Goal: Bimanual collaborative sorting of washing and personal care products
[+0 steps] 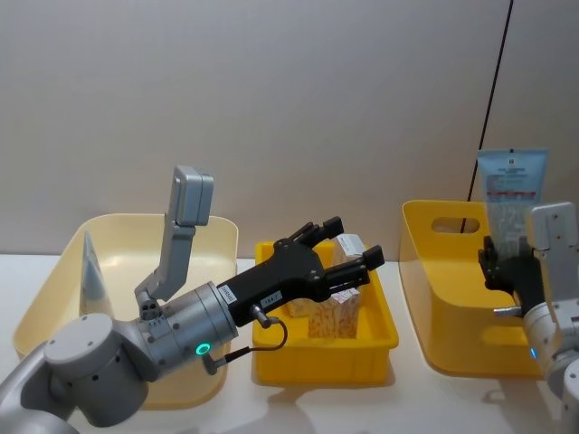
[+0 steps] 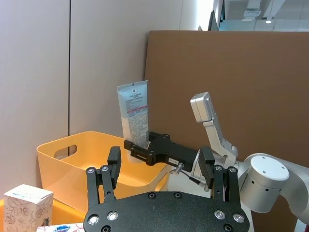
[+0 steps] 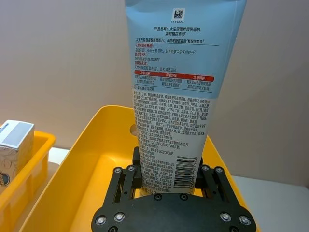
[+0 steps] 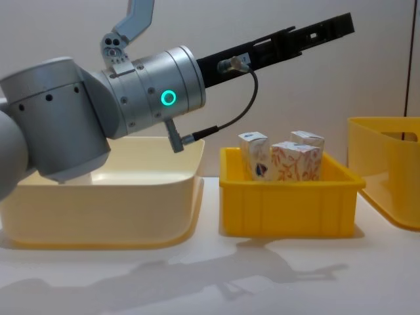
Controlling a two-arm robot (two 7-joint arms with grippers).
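"Well, how much of the sorting can be judged as done?"

"Part of it. Three white cartons (image 4: pixel 295 163) are seen standing in the small yellow tray (image 4: pixel 289 210) at centre. What looks like a leaning tube (image 1: pixel 90 267) is propped inside the cream bin (image 1: pixel 118 221) on the left. A pale blue squeeze tube (image 1: pixel 511 185) is held above the tall yellow bin (image 1: pixel 434 298) on the right and is not yet released, so that drop is left. The cartons' handling is presumably left too."

"And how is the held tube placed in the jaws?"

"It is pinched upright by the right gripper (image 1: pixel 505 260), with the jaws pressed on its lower end and the crimped end uppermost. The left gripper (image 1: pixel 353 242) is poised above the cartons with its jaws spread. Nothing is held between them, and no carton is touched."
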